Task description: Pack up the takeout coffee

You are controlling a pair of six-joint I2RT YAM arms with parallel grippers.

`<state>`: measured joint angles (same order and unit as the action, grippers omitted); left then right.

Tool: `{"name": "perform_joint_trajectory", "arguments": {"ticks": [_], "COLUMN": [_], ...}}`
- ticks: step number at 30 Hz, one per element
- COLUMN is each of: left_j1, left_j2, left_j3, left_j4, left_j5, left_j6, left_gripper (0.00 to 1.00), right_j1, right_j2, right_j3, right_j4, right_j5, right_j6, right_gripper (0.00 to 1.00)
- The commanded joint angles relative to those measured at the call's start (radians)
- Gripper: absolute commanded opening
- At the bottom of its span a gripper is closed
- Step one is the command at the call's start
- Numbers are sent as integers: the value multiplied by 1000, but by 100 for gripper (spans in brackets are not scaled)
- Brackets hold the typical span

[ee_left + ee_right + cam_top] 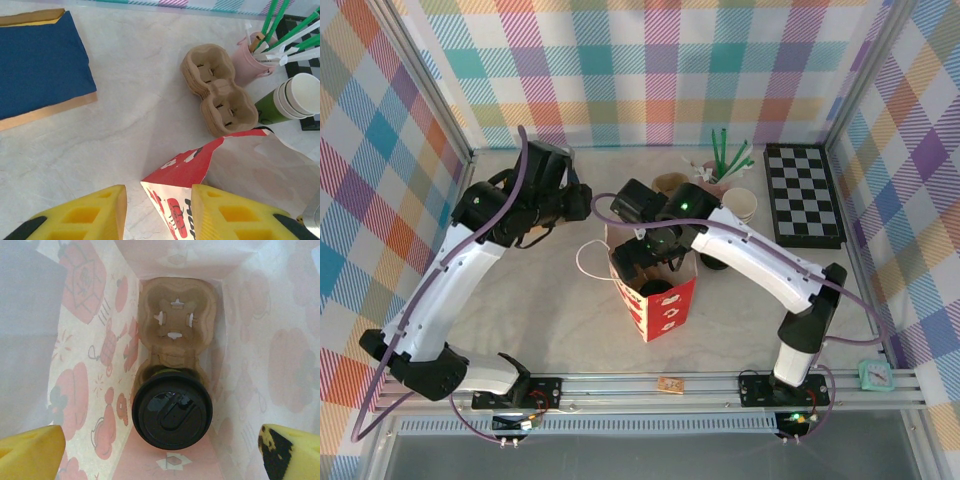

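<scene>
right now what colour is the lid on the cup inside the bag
Black. The lid shows best in the right wrist view.

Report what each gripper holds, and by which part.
Nothing. The right gripper stands open above the takeout coffee; the left gripper, fingers parted, hangs high to the left of the bag, clear of it.

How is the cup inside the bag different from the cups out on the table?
The bagged cup wears a black lid; the table cups are open on top. The bagged cup is alone; the table cups are nested in a stack. The bagged cup sits in a cardboard tray inside the bag; the table cups stand outside it, beside a pink pot.
</scene>
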<state>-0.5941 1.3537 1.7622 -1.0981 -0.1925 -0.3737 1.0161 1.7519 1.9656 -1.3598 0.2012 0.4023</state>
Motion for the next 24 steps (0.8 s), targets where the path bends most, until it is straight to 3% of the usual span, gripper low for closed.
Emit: {"name": "perform_joint_trajectory", "arguments": {"ticks": [1,24], "left_j1": [-6,-6], "left_j2": [-28,-86], "left_j3": [26,16], "left_j4": [-19,-19], "left_j5": [-16,-23], "left_j6": [4,-1], "left_gripper": [40,48], "right_j1": [9,40], "right_j2": [-37,-159], "right_j3": [25,-7], "right_j4": [-21,92], "right_j5": [12,87], "right_j6": [-14,-25], "right_gripper": [99,99]}}
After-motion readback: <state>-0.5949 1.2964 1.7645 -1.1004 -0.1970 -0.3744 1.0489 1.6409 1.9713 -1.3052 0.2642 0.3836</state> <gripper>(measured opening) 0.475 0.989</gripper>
